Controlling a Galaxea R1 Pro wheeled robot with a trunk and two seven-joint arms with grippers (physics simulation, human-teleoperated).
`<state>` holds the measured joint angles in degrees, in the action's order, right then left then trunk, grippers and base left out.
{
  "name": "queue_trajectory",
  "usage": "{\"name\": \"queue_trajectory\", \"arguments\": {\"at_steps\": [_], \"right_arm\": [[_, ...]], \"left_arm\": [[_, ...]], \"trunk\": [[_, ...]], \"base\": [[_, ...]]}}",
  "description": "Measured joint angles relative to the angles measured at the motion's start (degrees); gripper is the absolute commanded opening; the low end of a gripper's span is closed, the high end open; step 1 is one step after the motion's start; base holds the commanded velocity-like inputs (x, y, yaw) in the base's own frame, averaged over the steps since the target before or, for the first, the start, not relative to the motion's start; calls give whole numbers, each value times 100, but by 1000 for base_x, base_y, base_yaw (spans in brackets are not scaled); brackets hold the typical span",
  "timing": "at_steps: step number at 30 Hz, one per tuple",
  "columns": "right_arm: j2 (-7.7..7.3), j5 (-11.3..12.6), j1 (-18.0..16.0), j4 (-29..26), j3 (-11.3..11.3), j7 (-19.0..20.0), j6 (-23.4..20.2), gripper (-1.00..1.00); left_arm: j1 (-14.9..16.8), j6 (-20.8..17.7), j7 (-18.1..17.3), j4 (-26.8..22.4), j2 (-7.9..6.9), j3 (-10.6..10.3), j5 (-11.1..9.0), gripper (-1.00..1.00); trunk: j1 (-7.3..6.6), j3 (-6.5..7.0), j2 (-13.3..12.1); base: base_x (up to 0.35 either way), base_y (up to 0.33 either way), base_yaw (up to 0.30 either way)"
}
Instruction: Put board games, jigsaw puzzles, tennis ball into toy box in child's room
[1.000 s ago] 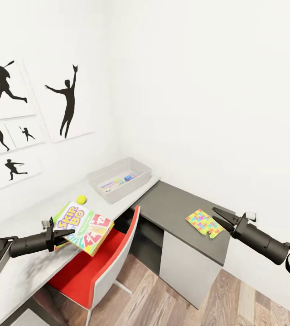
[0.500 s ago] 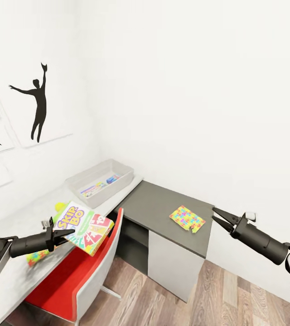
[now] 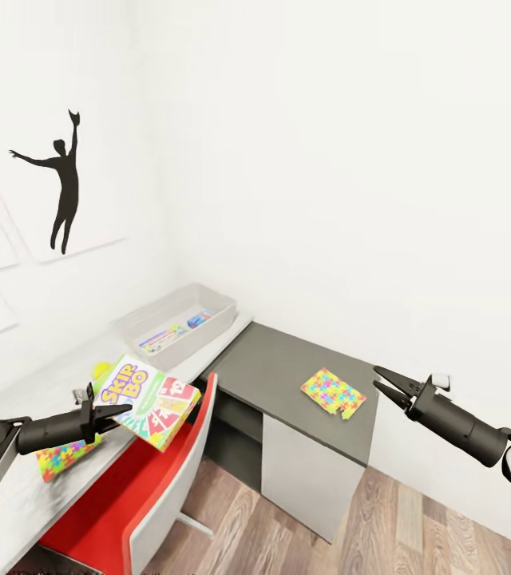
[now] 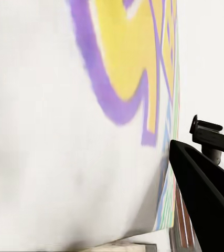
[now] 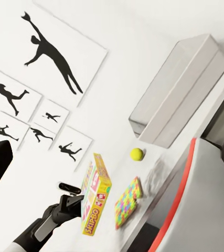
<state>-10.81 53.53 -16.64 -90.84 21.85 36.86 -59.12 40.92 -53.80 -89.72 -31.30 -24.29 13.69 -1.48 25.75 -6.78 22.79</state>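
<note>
A: Holding the Skip-Bo box (image 3: pixel 150 401) by one edge, the left gripper (image 3: pixel 105 414) has its fingers clamped on it. The box hangs in the air beyond the fingertips, tilted, above the table (image 3: pixel 24 487) edge and the red chair (image 3: pixel 132 487).

B: And the right gripper (image 3: pixel 386 386)?

A: Its jaws stand apart and hold nothing. One jigsaw (image 3: pixel 333 392) lies just beside its tips, on the dark cabinet (image 3: pixel 287 371). The second jigsaw (image 3: pixel 64 458) lies on the table, below the left gripper.

B: Where is the toy box (image 3: pixel 177 322)?

A: Well ahead of the left gripper, at the far end of the table, with some flat things already inside. The ball (image 5: pixel 137 154) lies between the held box and the toy box.

B: What may go wrong?

A: I think the grip is the weak point. The box is wide and flat and is held only at the edge, so it can turn or slip out during the carry and fall on the chair or the floor. Also, if it comes too low, it can push the ball and make it roll off the table.
</note>
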Motion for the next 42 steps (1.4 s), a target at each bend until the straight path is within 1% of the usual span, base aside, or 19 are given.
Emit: {"name": "queue_trajectory", "arguments": {"at_steps": [6, 15, 20, 33, 39, 42], "right_arm": [[-34, -52, -1, 51, -5, 4, 14, 100], [-18, -64, -1, 67, -22, -18, 34, 100], [-19, -64, 0, 67, -1, -23, 41, 100], [-1, -56, 1, 65, -23, -33, 41, 100], [0, -56, 1, 46, -29, -43, 40, 100], [0, -57, 0, 42, -39, -45, 43, 100]], "left_arm": [[-3, -1, 0, 0, 0, -2, -7, -100], [-3, 0, 1, 0, 3, -2, -5, -100], [-3, 184, 1, 0, 3, -2, -11, -100], [-1, 246, 0, 1, 4, 1, -17, -100], [-1, 246, 0, 1, -11, 1, -18, -100], [-2, 245, 0, 1, -14, 0, -16, -100]], "trunk": [[0, 0, 0], [0, 0, 0], [-2, 0, 1], [-1, 0, 1], [-3, 0, 1], [-3, 0, 1]], "base": [[0, 0, 272], [6, 0, 291], [160, 0, 261], [54, 0, 22], [256, 0, 8], [292, 0, 150]]}}
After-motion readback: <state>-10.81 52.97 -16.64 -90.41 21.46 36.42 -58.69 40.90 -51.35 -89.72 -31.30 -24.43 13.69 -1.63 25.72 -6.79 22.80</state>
